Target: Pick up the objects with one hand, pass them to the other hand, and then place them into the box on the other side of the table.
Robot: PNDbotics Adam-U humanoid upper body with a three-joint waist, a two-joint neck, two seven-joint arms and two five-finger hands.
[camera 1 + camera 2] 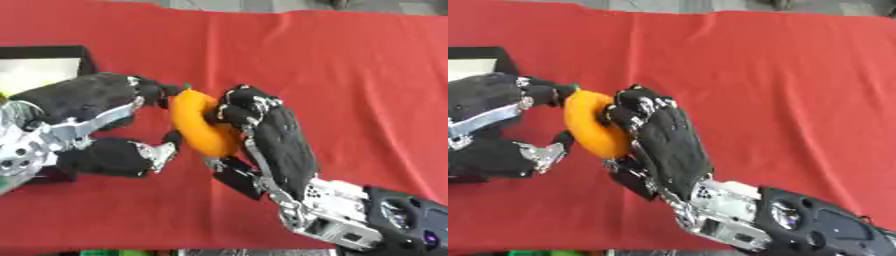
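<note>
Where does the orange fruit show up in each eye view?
Left eye view: the orange fruit sits left of centre, between the left hand and the right hand.
Right eye view: the fruit lies further left, again between the two hands.
Shared landmark: the black box at the left edge of the red cloth, just above the left hand.

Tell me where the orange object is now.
The orange object is left of centre in the left eye view, above the red cloth, between the left hand and right hand, both gripping it.
</note>
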